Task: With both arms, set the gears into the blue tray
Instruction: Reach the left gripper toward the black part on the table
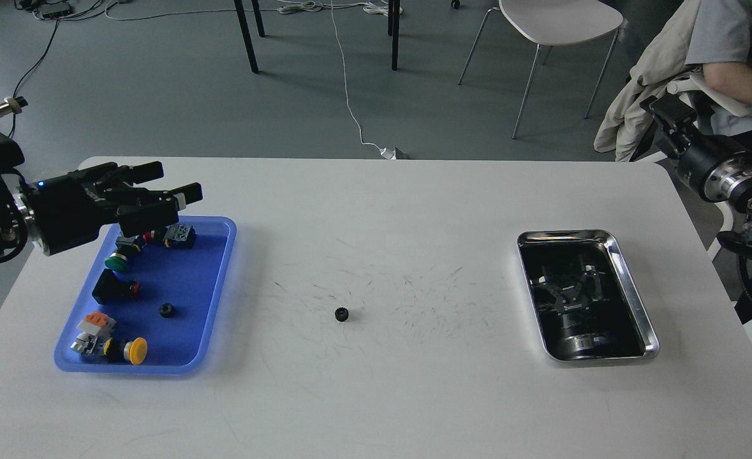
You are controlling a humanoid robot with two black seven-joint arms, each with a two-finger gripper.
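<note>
At the left of the frame the left gripper [170,183] hangs over the blue tray [219,280] with fingers spread wide, holding and touching nothing.

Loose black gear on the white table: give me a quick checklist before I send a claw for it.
1. Small black toothed gear in the open on the white table, nothing touching it: ok.
2. Left claw open and empty, over the far end of the flat blue plastic tray: ok.
3. Right claw state: cannot tell, seen dark at the table's right edge.
4. Free floor in the blue tray beside the other black gear: ok.
5. All gears in the tray: not ok, one is still on the table.
6. Shiny steel tray out of the path: ok.
</note>
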